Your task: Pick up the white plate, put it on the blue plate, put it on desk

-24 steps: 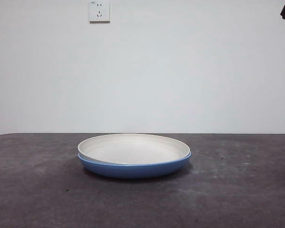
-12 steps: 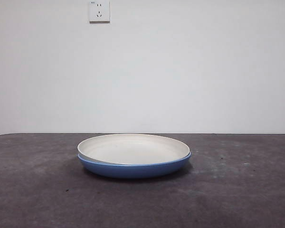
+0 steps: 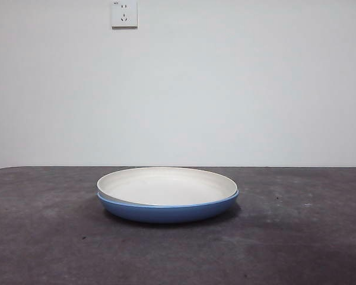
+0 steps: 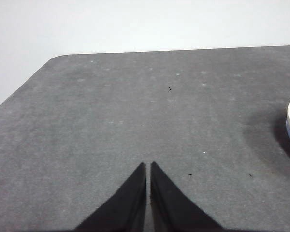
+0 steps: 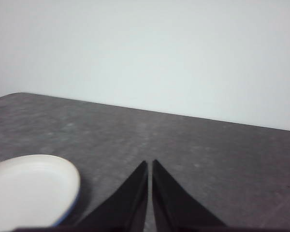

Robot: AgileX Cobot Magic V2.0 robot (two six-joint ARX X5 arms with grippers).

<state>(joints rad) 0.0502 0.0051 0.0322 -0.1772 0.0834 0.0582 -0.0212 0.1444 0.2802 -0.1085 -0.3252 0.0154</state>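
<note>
One desk (image 3: 47, 249) fills the lower part of the front view: a broad, flat, dark grey-brown surface with a mottled, scuffed matte texture, backed by a plain pale wall (image 3: 225, 89). Nothing stands between the camera and the plates.

There are two plates, stacked. The blue plate (image 3: 166, 212) sits directly on the desk near the middle of the front view, glossy medium blue, with only its outer wall and rim showing. The white plate (image 3: 166, 187) lies nested inside it, cream-white, wide and shallow. It sits slightly off level, its rim riding higher above the blue rim on the left side of the front view than on the right. A soft shadow lies on the desk around the stack.

There are two grippers, neither in the front view. The left gripper (image 4: 148, 166) hangs over bare desk, its two black jaws pressed together with only a thin slit between them and holding nothing; the stack shows at the edge of its wrist view, well apart from the tips. The right gripper (image 5: 149, 164) is likewise closed on nothing, jaws meeting at the tips, over bare desk near the stack but not touching it.

One white wall socket (image 3: 124, 13) is mounted high on the wall, above and left of the plates.
</note>
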